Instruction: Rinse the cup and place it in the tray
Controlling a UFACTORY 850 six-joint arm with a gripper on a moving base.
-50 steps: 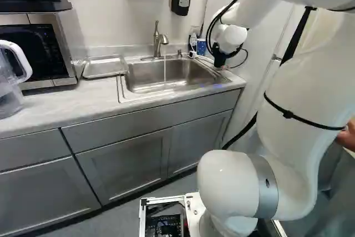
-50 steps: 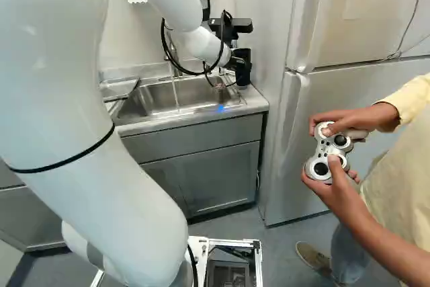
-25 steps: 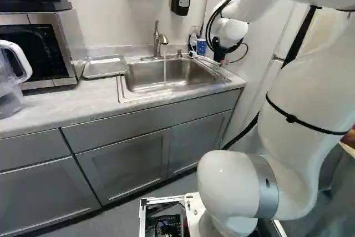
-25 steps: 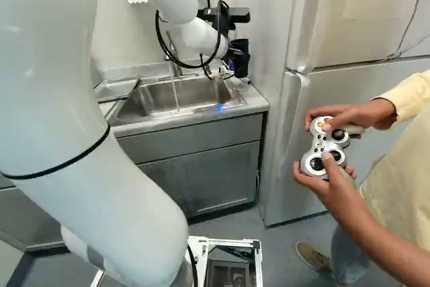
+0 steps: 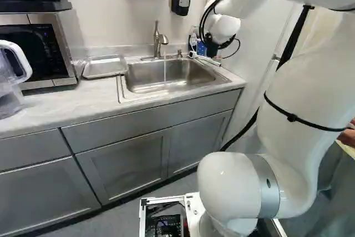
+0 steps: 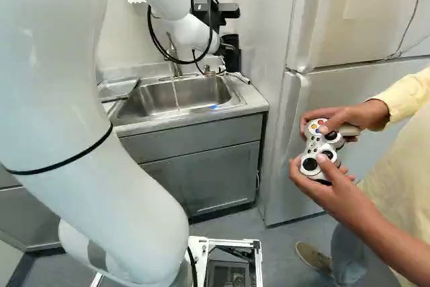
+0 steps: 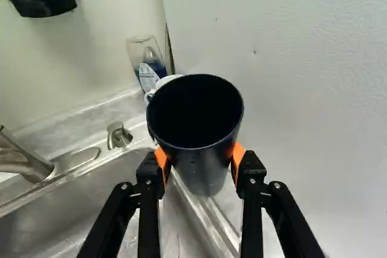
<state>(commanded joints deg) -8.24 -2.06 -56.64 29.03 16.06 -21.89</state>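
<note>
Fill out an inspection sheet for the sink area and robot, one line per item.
Surface: pale countertop with a sink set in; water runs from the faucet.
Job's things: dark cup held away from the stream; tray on the countertop beside the sink.
Clutter: bottle behind the cup in the wrist view; clear pitcher at the left of the left base view.
Tool: the tool grips the cup from two sides.
Cables: black cable loops beside the arm.
Surroundings: microwave; refrigerator; person holding a game controller.
</note>
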